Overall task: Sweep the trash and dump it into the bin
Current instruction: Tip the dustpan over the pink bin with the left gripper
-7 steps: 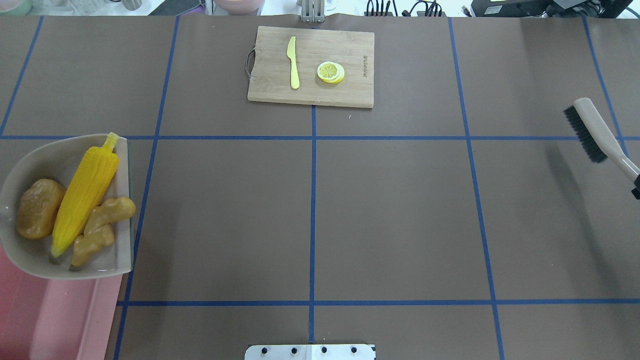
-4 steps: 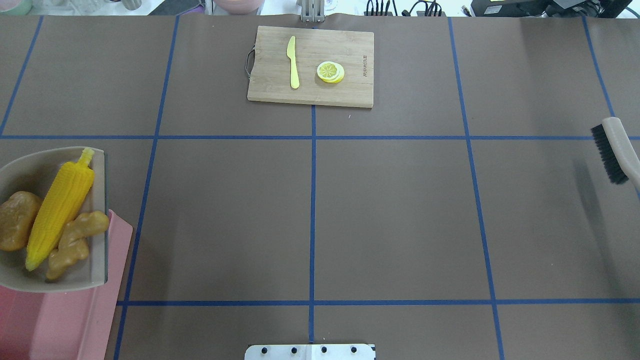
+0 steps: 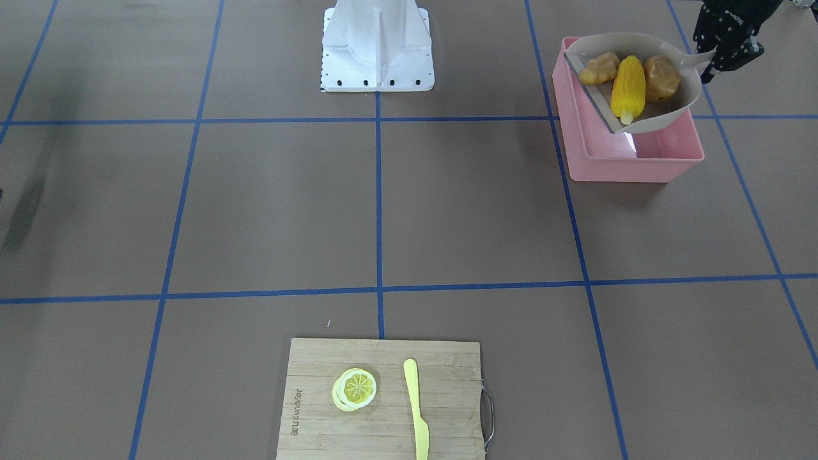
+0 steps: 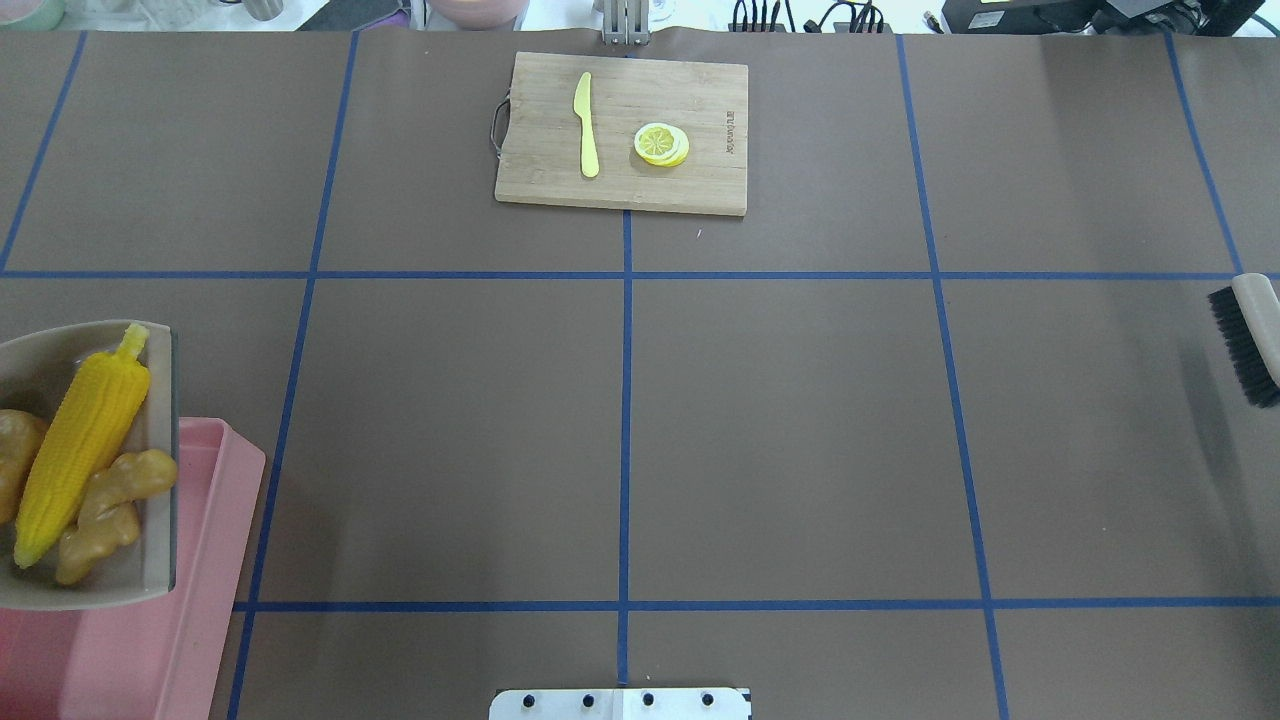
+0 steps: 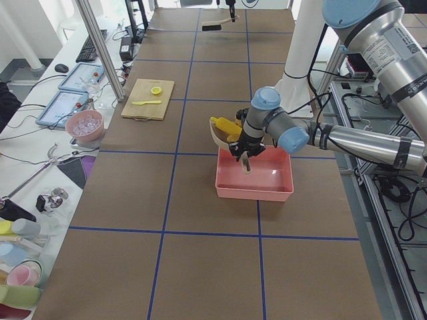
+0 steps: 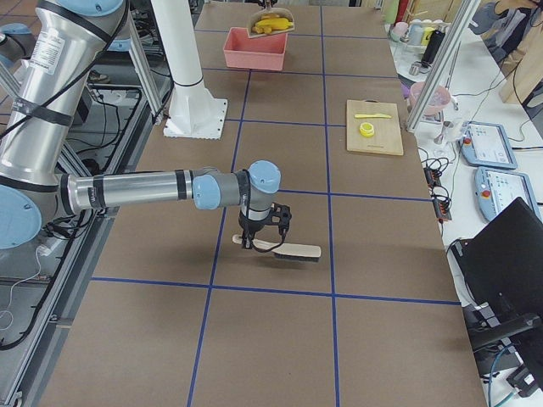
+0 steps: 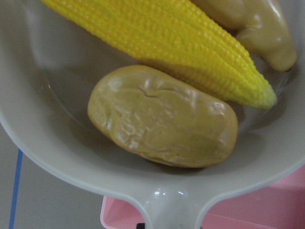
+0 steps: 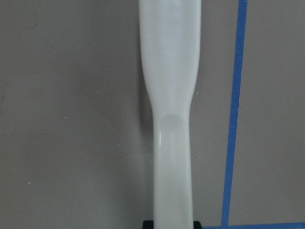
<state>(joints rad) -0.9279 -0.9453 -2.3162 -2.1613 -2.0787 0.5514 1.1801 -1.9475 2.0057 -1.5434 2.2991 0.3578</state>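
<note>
Sweeping looks done: corn cob (image 3: 627, 88), potato (image 3: 661, 78) and ginger (image 3: 599, 68) sit in the dustpan (image 3: 664, 114) that the left gripper (image 3: 716, 61) pinches over the bin (image 3: 632, 167), right gripper (image 6: 254, 242) clamps the brush (image 6: 295, 251), only dumping left.

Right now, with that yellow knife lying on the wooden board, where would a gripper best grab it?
Probably near the middle of the yellow knife, coming straight down and closing across its narrow width. It lies flat on the cutting board, apart from the lemon slices, leaving room.

corn cob (image 3: 628, 87): yellow, kernel-dotted
potato (image 3: 662, 78): brown
ginger root (image 3: 599, 69): tan
bin (image 3: 629, 167): pink
dustpan (image 3: 664, 118): beige
brush (image 6: 293, 250): beige, black bristles
</note>
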